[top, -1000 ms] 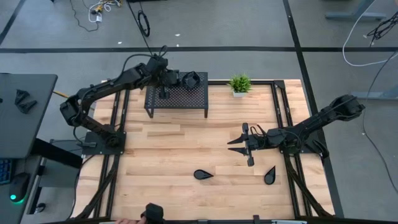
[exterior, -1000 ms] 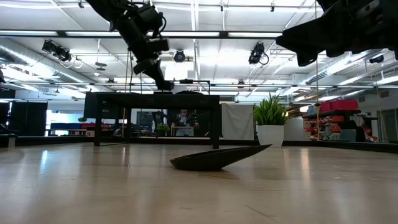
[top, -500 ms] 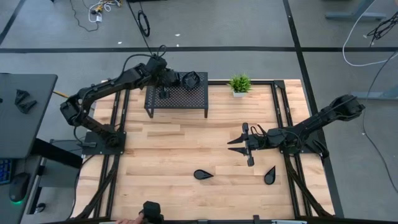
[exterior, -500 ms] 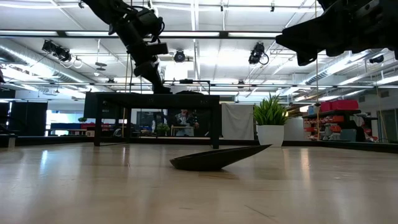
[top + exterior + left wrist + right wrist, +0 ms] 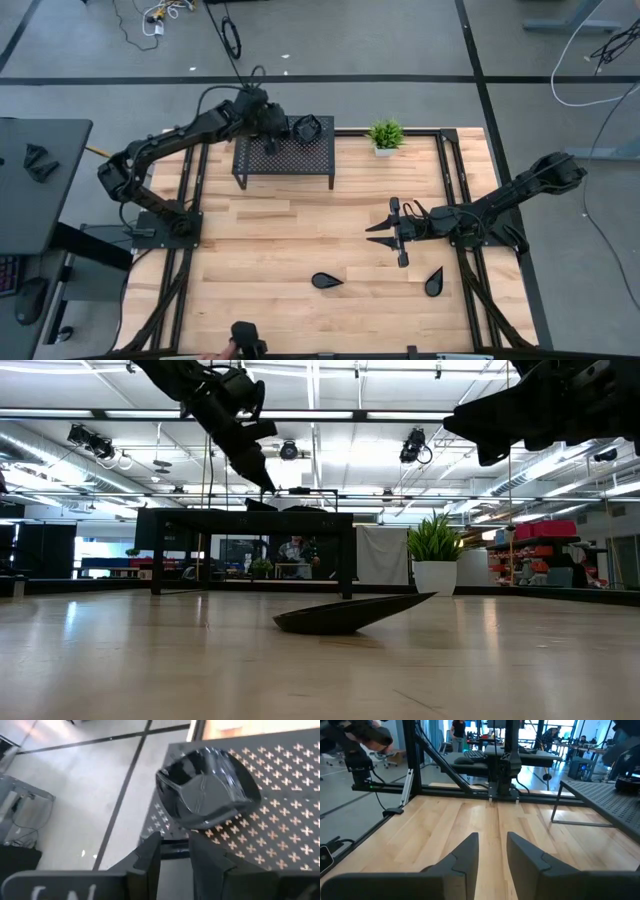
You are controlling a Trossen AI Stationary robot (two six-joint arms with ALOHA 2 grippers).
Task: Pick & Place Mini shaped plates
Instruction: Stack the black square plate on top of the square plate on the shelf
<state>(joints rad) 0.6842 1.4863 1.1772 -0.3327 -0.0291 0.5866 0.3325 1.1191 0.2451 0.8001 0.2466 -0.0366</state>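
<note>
A: Left wrist view, quick. The left gripper (image 5: 175,851) has its jaws apart now with a black plate's rim between them. A second ago they were pinched shut over the rack.

B: So it let go. The glossy black square mini plate (image 5: 206,787) sits on the black mesh metal rack (image 5: 280,820), near its corner, just ahead of the fingertips and not touching them.

A: Agreed. From above, the gripper is near the rack's far left corner (image 5: 272,128), and the plate (image 5: 308,127) stays put on top.

B: Looks like one placement done, I'd say. Still on the wooden worktop (image 5: 270,250): two black teardrop mini plates, one near the front middle (image 5: 324,281), one to its right (image 5: 434,283).

A: Right gripper (image 5: 385,232)?

B: Hovering over the worktop's right half, hasn't budged; jaws apart, holding nothing. The teardrop plates lie nearer the front edge, so probably its next pick.

A: Small green potted plant (image 5: 384,135) at the back, untouched.
</note>
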